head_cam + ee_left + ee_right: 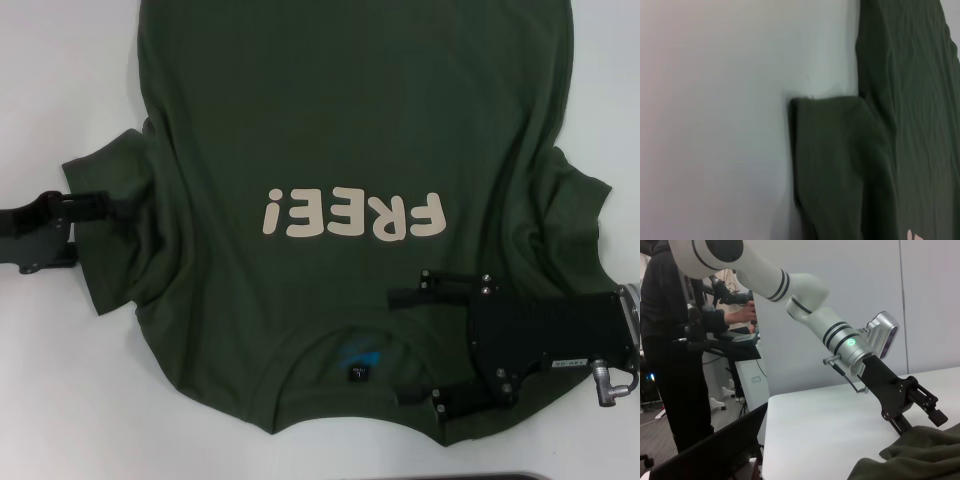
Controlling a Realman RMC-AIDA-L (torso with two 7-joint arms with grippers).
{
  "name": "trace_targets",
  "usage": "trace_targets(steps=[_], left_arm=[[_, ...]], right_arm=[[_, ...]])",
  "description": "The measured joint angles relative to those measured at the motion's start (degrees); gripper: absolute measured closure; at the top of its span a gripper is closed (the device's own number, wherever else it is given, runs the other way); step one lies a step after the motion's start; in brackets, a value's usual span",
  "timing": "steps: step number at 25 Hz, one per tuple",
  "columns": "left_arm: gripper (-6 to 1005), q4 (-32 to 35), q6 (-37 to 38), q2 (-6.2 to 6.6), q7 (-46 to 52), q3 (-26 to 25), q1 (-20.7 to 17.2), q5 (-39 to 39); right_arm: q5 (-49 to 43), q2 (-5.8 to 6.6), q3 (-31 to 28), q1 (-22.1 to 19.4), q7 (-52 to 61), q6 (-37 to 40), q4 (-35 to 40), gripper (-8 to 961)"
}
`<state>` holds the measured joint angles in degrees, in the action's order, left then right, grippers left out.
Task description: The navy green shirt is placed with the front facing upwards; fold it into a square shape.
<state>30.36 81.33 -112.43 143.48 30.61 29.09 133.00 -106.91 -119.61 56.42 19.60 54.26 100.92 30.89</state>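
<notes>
Dark navy-green cotton T-shirt [350, 130] with cream "FREE!" lettering lying face-up on white table [40, 390]; left gripper [95, 207] open at its sleeve edge, right gripper [405, 345] hovering spread near collar.

Head view: you have even, diffuse overhead light. The white tabletop [60, 90] reads bright without glare; the navy green shirt [350, 120] stays dark, folds barely separated. Soft, short shadows hug its edges. The cream lettering [352, 214] is slightly soft.

Left wrist view: you get slight blur throughout; the sleeve [835, 165] edge is clear, tabletop washed pale with a faint pinkish tint at one side.

Right wrist view: bright room light, focus acceptable; the left hand [922, 407] casts little shadow.
</notes>
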Motion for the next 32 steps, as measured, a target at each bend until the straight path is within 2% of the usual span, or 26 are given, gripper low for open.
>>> trace_targets(steps=[12, 22, 28, 32], left_arm=[[544, 1.2, 0.4, 0.03, -0.3, 2.0, 0.4, 0.3], [754, 1.9, 1.6, 0.29, -1.9, 2.3, 0.3, 0.5], [972, 2.9, 2.1, 0.17, -2.9, 3.1, 0.3, 0.8], [978, 3.0, 2.5, 0.22, -3.0, 2.6, 0.4, 0.6]], right_arm=[[0.2, 0.00, 0.0, 0.2, 0.6, 0.0, 0.1, 12], [0.2, 0.00, -0.1, 0.5, 0.7, 0.1, 0.1, 12], [0.3, 0.00, -0.1, 0.7, 0.7, 0.0, 0.1, 12], [0.3, 0.00, -0.1, 0.8, 0.7, 0.0, 0.1, 12]])
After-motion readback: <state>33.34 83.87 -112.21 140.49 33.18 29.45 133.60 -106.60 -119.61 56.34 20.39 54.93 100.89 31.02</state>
